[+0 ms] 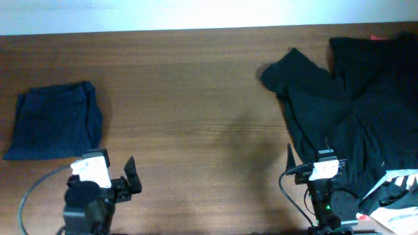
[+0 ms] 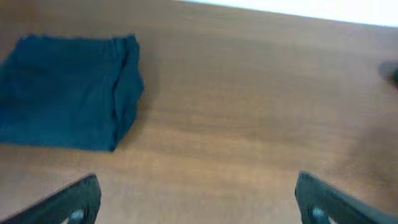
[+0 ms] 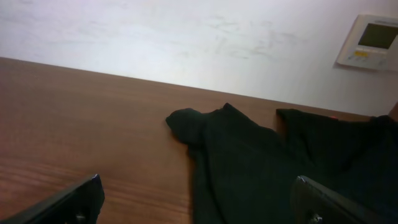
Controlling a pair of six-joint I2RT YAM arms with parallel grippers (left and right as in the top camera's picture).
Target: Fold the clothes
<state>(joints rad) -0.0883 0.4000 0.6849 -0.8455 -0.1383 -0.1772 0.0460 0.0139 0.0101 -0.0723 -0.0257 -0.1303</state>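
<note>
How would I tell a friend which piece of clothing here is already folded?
On the wooden table, look left. The navy blue garment lies there alone. Unlike the black clothes sprawled at the right, it is a neat, compact rectangle.

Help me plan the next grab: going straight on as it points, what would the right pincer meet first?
Probably the black garment, which lies spread just ahead of the open right pincer, though depth is unclear.

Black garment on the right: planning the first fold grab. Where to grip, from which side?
On the black garment, grip the protruding sleeve-like tip, coming from the bare table on its left: it sticks out flat, clear of the bunched bulk.
</note>
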